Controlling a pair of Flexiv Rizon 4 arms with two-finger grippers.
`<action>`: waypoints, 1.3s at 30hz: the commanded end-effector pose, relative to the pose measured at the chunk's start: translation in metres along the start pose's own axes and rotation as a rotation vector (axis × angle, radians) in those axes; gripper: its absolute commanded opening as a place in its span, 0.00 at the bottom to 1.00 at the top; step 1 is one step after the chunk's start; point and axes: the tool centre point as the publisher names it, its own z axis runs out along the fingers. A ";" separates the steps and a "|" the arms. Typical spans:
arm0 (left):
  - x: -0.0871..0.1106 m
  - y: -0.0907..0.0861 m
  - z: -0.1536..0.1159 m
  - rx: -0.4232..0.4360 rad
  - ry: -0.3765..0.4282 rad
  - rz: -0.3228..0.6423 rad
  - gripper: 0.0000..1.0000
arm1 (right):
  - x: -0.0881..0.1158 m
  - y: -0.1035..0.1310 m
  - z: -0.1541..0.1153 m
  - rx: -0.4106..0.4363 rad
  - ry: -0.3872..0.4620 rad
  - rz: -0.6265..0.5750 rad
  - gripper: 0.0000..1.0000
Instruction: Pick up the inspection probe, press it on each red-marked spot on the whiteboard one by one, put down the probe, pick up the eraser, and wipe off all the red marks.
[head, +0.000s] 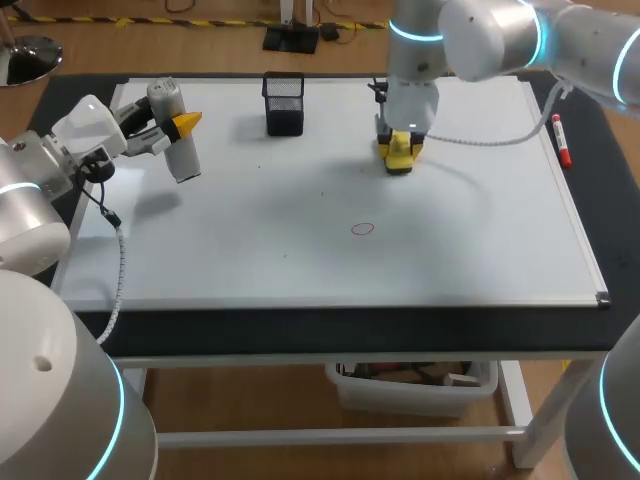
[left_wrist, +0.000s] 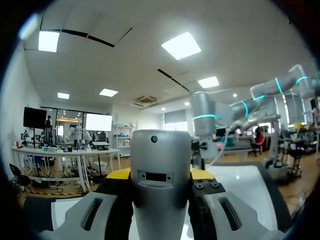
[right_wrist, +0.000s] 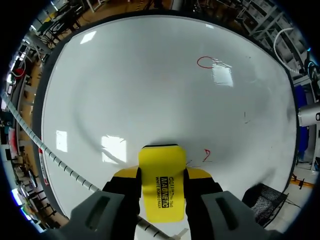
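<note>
Eraser, clamped in the right gripper, is at the whiteboard's upper centre; the left gripper grips the probe at upper left. A tilted pass could smear or skip the red circle mid-frame.

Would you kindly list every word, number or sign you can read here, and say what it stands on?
On the eraser: small black print along its yellow back, reading 'MAGNETIC' and 'WHITE BOARD ERASER'.
On the inspection probe: no lettering visible.
On the marker pen: too small to read.
On the whiteboard: only hand-drawn red marks, no letters.
</note>
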 end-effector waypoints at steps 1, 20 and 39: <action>-0.001 0.000 0.000 0.004 0.004 0.000 0.00 | -0.018 0.001 -0.015 -0.009 0.009 -0.019 0.00; -0.001 0.000 0.000 0.004 0.004 0.000 0.00 | -0.080 0.020 0.002 -0.039 -0.022 -0.117 0.00; -0.001 0.000 0.000 0.004 0.004 0.000 0.00 | -0.075 0.028 0.016 -0.062 -0.009 -0.145 0.00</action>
